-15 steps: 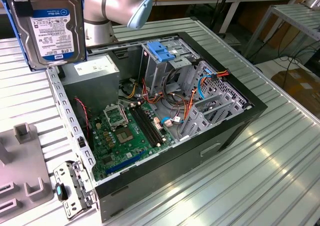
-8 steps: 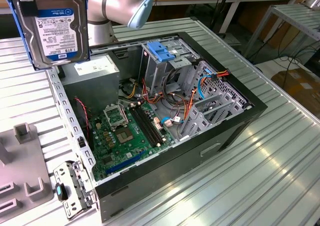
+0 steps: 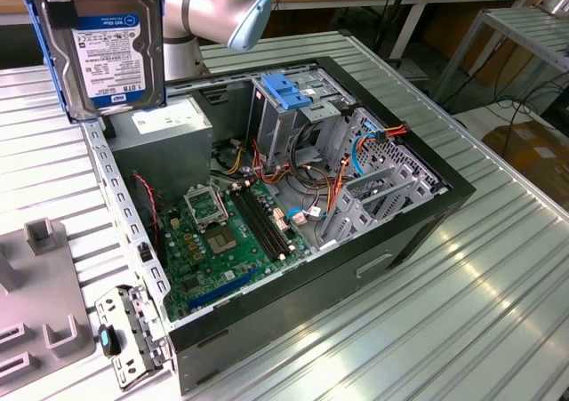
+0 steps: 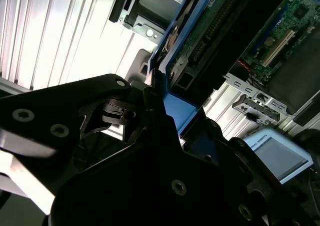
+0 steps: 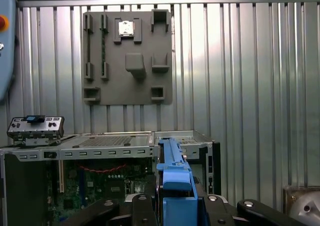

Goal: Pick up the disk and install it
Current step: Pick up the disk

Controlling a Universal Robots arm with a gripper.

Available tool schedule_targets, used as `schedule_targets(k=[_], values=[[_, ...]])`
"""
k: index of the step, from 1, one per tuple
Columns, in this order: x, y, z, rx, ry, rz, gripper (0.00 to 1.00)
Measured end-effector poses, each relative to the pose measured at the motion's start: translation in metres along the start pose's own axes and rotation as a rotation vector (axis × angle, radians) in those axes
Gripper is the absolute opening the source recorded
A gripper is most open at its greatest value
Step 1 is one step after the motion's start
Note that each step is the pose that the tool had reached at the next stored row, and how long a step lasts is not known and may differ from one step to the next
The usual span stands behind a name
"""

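Jaws: clamped on the disk [image 5: 174, 178], with a black finger [image 5: 144, 212] pressed against each side of its blue rail in the first wrist view.
Gripper [image 5: 175, 208]: its black linkage frames the blue rail in both wrist views.
Disk position: held in the air at the upper part of the exterior view's left [image 3: 114, 50], standing nearly upright with its white and dark-blue label facing the camera.
Disk relative to case: above the corner of the open computer case [image 3: 418, 232], over the grey power-supply box [image 3: 164, 130] and touching neither.
Drive cage [image 3: 289, 94]: inside the case with its light-blue plastic top up, well apart from the disk.
Motherboard [image 3: 222, 241]: green, lying flat on the case floor beside the cage.
Robot arm [image 3: 213, 10]: grey with a pale-blue joint cap, behind the case.
Fixture plate [image 5: 127, 58]: grey with moulded pockets, lying on the ribbed metal table [image 3: 444, 312] beside the case.
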State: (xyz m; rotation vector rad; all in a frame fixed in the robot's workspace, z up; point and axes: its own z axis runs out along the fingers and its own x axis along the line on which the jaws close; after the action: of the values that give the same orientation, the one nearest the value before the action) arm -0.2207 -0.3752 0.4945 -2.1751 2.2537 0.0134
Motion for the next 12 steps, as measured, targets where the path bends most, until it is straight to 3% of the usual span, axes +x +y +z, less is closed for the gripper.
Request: schedule_targets(k=[5, 12], values=[[-0.0002, -0.0054, 0.0000, 0.0000, 0.0000, 0.000, 0.37], [0.0045, -0.0073, -0.0001, -0.0001, 0.0000, 0.000, 0.37]])
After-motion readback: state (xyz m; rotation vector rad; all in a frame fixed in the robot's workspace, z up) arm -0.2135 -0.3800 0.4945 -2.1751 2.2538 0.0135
